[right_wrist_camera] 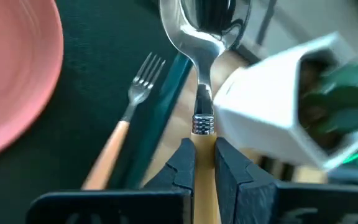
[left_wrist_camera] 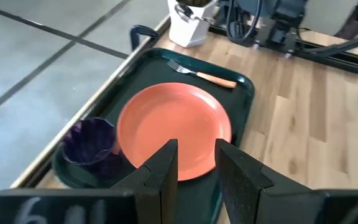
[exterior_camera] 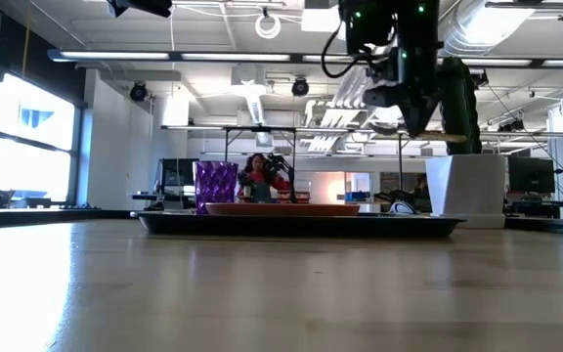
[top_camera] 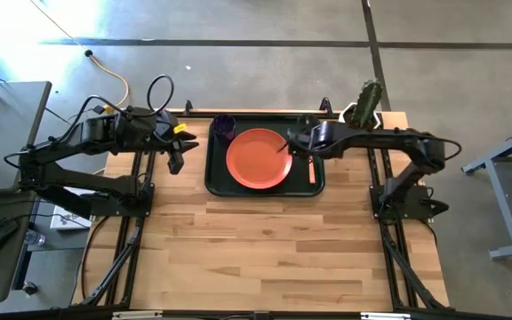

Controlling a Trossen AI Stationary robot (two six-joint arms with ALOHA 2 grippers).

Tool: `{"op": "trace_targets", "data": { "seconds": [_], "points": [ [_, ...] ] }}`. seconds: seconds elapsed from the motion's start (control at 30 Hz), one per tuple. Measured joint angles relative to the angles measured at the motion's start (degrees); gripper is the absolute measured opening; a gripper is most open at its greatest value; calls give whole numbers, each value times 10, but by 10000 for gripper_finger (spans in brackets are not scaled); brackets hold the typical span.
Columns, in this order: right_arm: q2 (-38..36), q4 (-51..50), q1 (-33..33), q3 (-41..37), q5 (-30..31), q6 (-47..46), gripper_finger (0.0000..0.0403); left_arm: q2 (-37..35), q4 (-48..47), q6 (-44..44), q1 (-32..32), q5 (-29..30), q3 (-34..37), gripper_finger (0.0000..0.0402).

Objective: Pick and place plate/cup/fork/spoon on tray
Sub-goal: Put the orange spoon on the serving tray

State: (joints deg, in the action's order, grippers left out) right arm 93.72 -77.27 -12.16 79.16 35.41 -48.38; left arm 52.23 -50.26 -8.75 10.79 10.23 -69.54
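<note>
The dark green tray (top_camera: 213, 182) lies at the table's far middle. The orange plate (top_camera: 258, 158) rests flat in it. The purple cup (top_camera: 224, 125) stands in its far left corner. The fork (right_wrist_camera: 135, 106) lies in the tray to the right of the plate, tines toward the far edge. My right gripper (top_camera: 293, 142) hangs above the tray's right part (exterior_camera: 409, 93), shut on the spoon (right_wrist_camera: 202, 68). My left gripper (left_wrist_camera: 197, 158) is open and empty just left of the tray (top_camera: 178, 153). My right gripper pinches the spoon's tan handle (right_wrist_camera: 204, 155) between its two fingers, just behind the metal collar. The spoon lies about level across the fingers, its silver bowl (right_wrist_camera: 204, 18) toward the far side. It is lifted clear of the tray.
A white pot with a green cactus (top_camera: 364, 107) stands at the tray's far right corner, close to my right gripper. Bare wooden table (top_camera: 265, 249) fills the near half. A person shows far off in the room (exterior_camera: 258, 176).
</note>
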Motion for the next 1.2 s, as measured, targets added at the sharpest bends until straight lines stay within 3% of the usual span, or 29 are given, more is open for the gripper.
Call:
{"op": "trace_targets", "data": {
  "seconds": [0.2, 0.5, 0.83, 1.2],
  "points": [
    [-42, 97, -43, -81, -81, -65, 11, 0, 0, 0, 0, 40, 0, 94],
    [-40, 297, -67, -161, -174, -100, 15, 0, 6, 0, 0, 108, 0, 94],
    [-39, 389, -77, -193, -194, -177, 15, 0, 12, 50, 1, 202, 0, 94],
    [-30, 402, -78, -193, -201, -206, 16, 0, 13, 100, 1, 206, 0, 94]
  ]
}}
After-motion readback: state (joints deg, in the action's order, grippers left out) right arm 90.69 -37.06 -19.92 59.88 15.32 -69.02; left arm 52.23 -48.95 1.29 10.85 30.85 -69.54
